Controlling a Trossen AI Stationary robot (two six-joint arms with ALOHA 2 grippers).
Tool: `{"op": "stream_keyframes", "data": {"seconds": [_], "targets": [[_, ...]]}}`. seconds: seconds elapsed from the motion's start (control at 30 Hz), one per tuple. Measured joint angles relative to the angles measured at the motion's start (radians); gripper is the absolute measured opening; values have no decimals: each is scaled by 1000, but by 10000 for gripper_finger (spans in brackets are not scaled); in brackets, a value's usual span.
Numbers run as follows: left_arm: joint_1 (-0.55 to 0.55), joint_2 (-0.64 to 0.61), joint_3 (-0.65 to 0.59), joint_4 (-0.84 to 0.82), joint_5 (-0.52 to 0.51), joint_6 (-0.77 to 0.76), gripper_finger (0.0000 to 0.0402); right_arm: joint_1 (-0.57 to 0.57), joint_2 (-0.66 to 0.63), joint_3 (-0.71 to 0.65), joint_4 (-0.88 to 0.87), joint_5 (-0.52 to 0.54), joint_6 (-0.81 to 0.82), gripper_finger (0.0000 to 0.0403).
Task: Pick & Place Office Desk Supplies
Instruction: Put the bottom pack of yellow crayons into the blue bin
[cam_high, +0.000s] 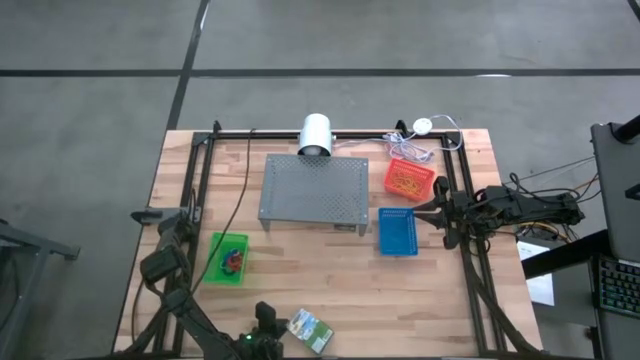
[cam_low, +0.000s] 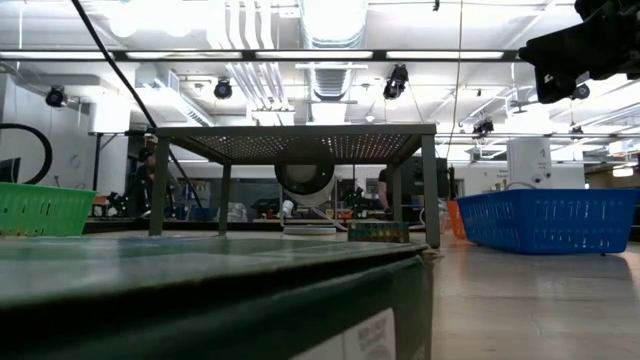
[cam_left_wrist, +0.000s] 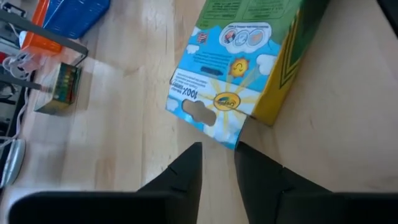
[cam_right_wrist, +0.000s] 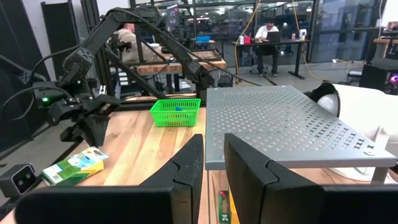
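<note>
While the high view shows the crayon box (cam_high: 310, 330) lying flat near the table's front edge, the left gripper (cam_high: 266, 322) sits just beside it and the right gripper (cam_high: 432, 213) waits between the red basket (cam_high: 409, 178) and blue basket (cam_high: 398, 232). In the left wrist view the left gripper's fingers (cam_left_wrist: 186, 171) stand slightly parted just short of the box's end, grasping nothing. In the right wrist view the right gripper's narrowly parted fingers (cam_right_wrist: 189, 165) hold nothing, facing the grey stand (cam_right_wrist: 280, 127).

The left gripper (cam_left_wrist: 217, 163) hangs low at the table's near edge, its fingers a narrow gap apart and holding nothing. The right gripper (cam_right_wrist: 214, 158) waits raised at the table's right side, fingers nearly closed and empty.
</note>
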Motion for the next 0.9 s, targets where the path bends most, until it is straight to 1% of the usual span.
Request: {"op": "stream_keyframes", "data": {"seconds": [0.2,0.3,0.47,0.7,0.9], "targets": [[0,0,0,29,-5,20,123,0,0,0,0,0,0,63],[0,0,0,52,-30,47,130,0,0,0,0,0,0,63],[12,0,1,53,-53,50,131,0,0,0,0,0,0,63],[35,0,1,53,-42,53,129,0,0,0,0,0,0,63],[39,0,1,62,-33,91,129,0,0,0,0,0,0,63]]}}
